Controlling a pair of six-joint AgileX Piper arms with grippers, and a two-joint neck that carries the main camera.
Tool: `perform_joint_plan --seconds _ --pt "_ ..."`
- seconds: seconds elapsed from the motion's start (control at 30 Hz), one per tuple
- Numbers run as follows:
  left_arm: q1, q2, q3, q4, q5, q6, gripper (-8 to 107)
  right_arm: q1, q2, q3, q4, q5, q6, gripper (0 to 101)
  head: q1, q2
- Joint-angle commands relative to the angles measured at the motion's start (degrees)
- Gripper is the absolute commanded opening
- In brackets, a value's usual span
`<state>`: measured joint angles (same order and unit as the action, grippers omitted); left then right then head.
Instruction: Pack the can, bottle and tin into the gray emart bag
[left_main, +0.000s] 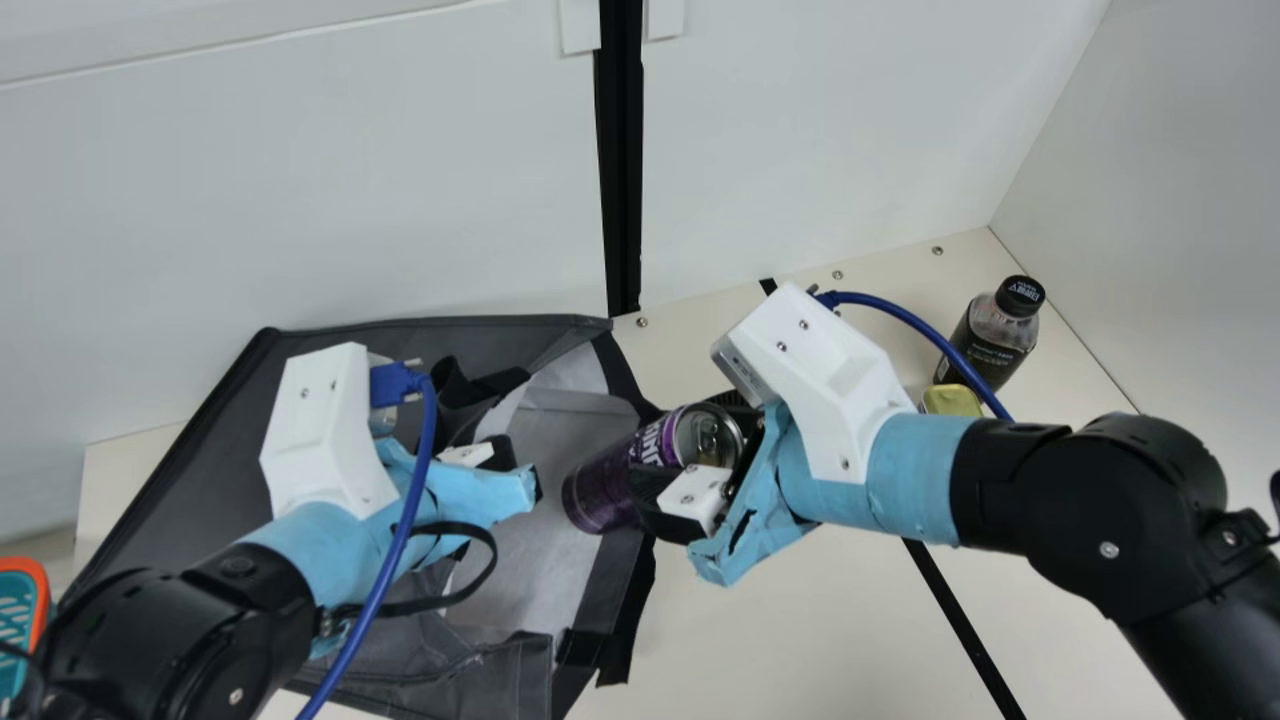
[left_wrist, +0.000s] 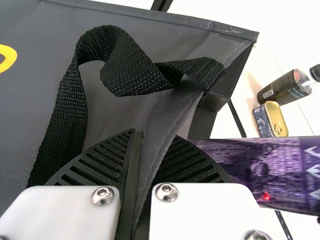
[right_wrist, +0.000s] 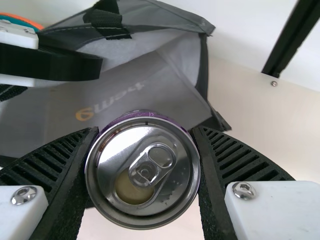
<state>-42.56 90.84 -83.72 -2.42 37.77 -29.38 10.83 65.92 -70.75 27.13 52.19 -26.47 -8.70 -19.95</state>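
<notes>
- Your right gripper (left_main: 690, 447) is clamped on the can (left_main: 608, 488); its two fingers press the sides near the lid, with the width of the can between them.
- Your left gripper (left_main: 518, 470) is closed on a thin fold of the gray bag (left_main: 235, 410), so its fingers are almost together.
- The can is tilted, with its bottom end over the open mouth of the bag.
- The bottle (left_main: 985, 345) stands upright on the table (left_main: 800, 620), at the main view's right, and the tin (left_main: 950, 402) is just beside it.
- In the right wrist view you see the round silver lid with its pull tab (right_wrist: 152, 166); the left wrist view gives you instead a twisted handle (left_wrist: 112, 55).
- This handle is coarse black webbing, the bag is smooth cloth with stitched edges, and the tin is golden on top with rounded corners.
</notes>
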Motion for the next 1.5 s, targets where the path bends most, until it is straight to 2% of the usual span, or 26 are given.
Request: perform_joint_plan --seconds 0.0,0.43,0.8,1.13,1.47 --pt "0.0 0.0 0.0 0.0 0.0 0.0 10 0.4 0.1 1.0 1.0 -1.3 -0.8 0 -1.3 0.0" --pt "0.0 0.0 0.0 0.0 0.0 0.0 10 2.5 1.4 7.1 8.6 -10.1 -7.5 0 -1.3 0.0" --pt "0.0 0.0 0.0 0.0 0.0 0.0 10 3.4 3.6 11.3 16.2 -16.1 -16.2 0 -1.3 0.0" --pt "0.0 0.0 0.0 0.0 0.0 0.0 10 3.3 6.3 13.4 25.6 -18.5 -26.0 0 -1.3 0.0" --pt "0.0 0.0 0.0 0.0 0.0 0.0 10 3.3 9.9 14.5 34.8 -19.4 -34.8 0 -1.3 0.0"
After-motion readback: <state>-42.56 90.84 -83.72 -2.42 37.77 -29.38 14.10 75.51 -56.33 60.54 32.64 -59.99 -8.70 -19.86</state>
